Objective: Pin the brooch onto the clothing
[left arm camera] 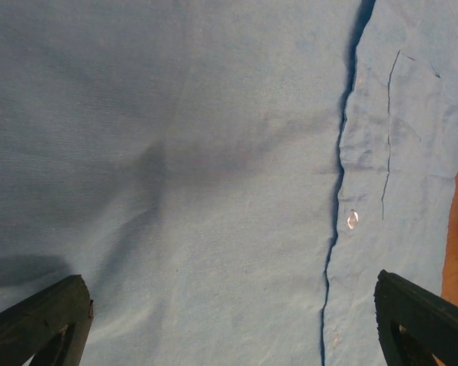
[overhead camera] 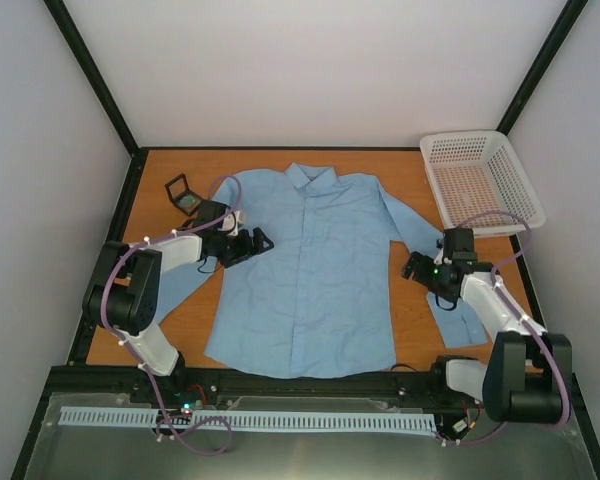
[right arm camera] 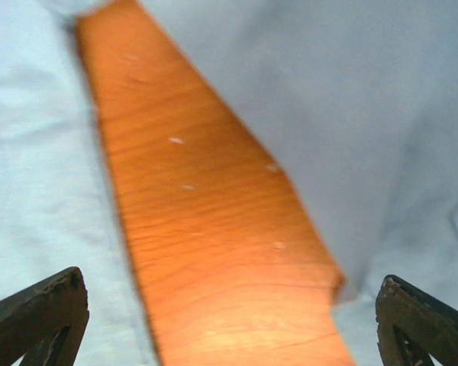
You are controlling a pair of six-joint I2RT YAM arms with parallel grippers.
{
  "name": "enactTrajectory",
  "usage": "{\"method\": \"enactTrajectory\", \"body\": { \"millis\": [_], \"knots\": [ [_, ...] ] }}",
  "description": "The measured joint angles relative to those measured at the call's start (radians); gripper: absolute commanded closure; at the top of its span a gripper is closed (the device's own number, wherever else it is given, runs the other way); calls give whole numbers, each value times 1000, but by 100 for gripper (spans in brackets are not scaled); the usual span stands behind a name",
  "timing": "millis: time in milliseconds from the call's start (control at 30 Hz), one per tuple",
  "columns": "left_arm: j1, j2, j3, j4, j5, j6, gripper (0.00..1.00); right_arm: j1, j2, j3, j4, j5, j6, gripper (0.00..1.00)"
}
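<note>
The light blue shirt [overhead camera: 310, 270] lies flat and face up in the middle of the table, collar at the far end. A small greenish-grey spot, apparently the brooch [overhead camera: 189, 203], sits in the open black box [overhead camera: 180, 190] left of the shirt. My left gripper [overhead camera: 253, 243] is open and empty over the shirt's left chest. In the left wrist view, the left gripper [left arm camera: 233, 324] is over plain cloth [left arm camera: 175, 168], with the button placket [left arm camera: 353, 219] to the right. My right gripper [overhead camera: 412, 268] is open and empty. In the right wrist view, the right gripper [right arm camera: 233, 324] is above the bare wood [right arm camera: 214, 244] between sleeve and body.
A white mesh basket [overhead camera: 480, 180] stands at the back right corner. The orange wooden table [overhead camera: 180, 320] shows at both sides of the shirt. Black frame rails border the table, with grey walls behind.
</note>
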Motion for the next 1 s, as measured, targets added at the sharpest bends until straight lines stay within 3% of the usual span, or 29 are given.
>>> {"method": "enactTrajectory", "body": {
  "millis": [133, 233, 433, 667, 1000],
  "knots": [
    [0, -3, 0, 0, 5, 0, 0, 11, -64, 14, 24, -95, -40, 0],
    [0, -7, -2, 0, 19, 0, 0, 53, -19, 66, 25, -129, -81, 0],
    [0, -21, -19, 3, 42, 0, 0, 201, 227, 325, 50, -107, -140, 0],
    [0, -25, -42, 3, 46, 0, 0, 312, 634, 716, 76, -10, -124, 0],
    [0, -35, -55, 5, 43, 0, 0, 294, 815, 796, 21, 184, -68, 0]
  ]
}}
